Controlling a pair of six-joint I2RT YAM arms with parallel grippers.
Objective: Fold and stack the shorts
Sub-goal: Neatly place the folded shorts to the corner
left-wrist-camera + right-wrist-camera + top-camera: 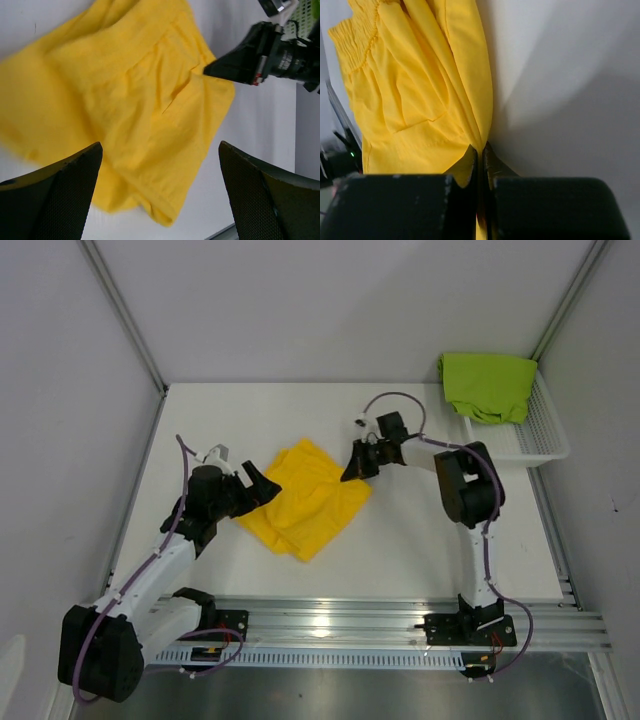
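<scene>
The yellow shorts (305, 498) lie crumpled in the middle of the table, also filling the left wrist view (125, 95) and the right wrist view (415, 95). My right gripper (352, 473) is shut on their right edge, a fold of yellow fabric pinched between its fingertips (481, 150). My left gripper (262, 487) hangs wide open over the shorts' left edge, with its fingers (55, 195) either side of the near corner and touching nothing. The lime green shorts (488, 386) lie folded in the basket at the back right.
A white mesh basket (535, 440) stands at the table's back right corner against the right wall. A metal rail (400, 625) runs along the near edge by the arm bases. Grey walls close in the left, back and right sides.
</scene>
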